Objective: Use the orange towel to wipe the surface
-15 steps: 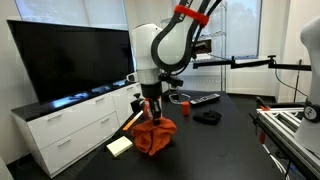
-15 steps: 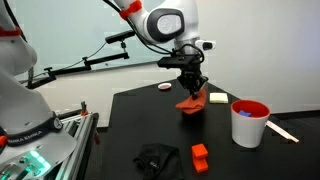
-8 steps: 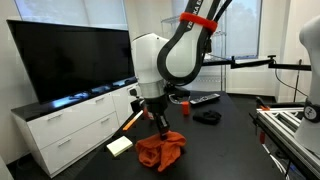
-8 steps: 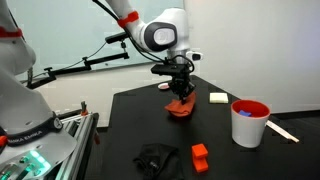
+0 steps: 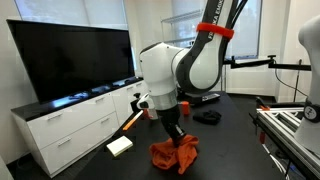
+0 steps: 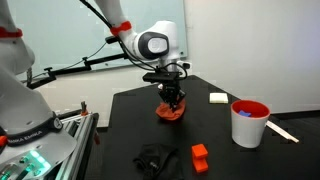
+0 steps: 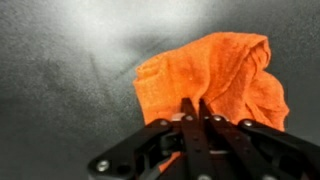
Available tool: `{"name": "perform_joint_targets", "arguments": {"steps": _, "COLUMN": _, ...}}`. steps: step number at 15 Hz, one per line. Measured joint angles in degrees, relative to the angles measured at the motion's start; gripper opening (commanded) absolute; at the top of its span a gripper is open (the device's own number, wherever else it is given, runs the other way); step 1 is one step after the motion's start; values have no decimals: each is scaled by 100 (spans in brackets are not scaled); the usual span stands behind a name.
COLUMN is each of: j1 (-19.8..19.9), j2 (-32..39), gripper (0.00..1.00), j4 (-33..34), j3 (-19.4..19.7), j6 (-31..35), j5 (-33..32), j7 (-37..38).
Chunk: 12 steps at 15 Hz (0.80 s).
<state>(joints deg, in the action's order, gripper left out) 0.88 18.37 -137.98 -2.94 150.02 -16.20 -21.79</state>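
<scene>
Black and matte, the table [image 6: 235, 160] carries the towel and other small objects in both exterior views. The white robot arm [image 5: 190, 70] bends low over it. Its black hand [image 7: 192, 110] has the fingers drawn together, clamped on a fold of the crumpled orange cloth towel [image 7: 215, 75], which lies bunched on the table directly beneath. Well apart from the towel are a white cup with a red rim [image 6: 249, 122] and a small orange block [image 6: 200, 156].

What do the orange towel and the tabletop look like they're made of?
Orange towel: soft woven cloth, likely terry or microfiber; matte, nubby weave, limp folds. Tabletop: hard, smooth dark surface, perhaps laminate; it shows a soft glare patch.
</scene>
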Motion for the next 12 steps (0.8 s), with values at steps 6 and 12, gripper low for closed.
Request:
{"name": "perform_joint_targets", "arguments": {"steps": 6, "j1": -19, "j2": -406, "gripper": 2, "j4": -666, "j3": 171, "j6": 109, "j5": -826, "j7": -2}}
{"name": "perform_joint_targets", "arguments": {"steps": 12, "j1": -8, "j2": -501, "gripper": 2, "j4": -810, "j3": 392, "j6": 142, "j5": -1137, "j7": -2}}
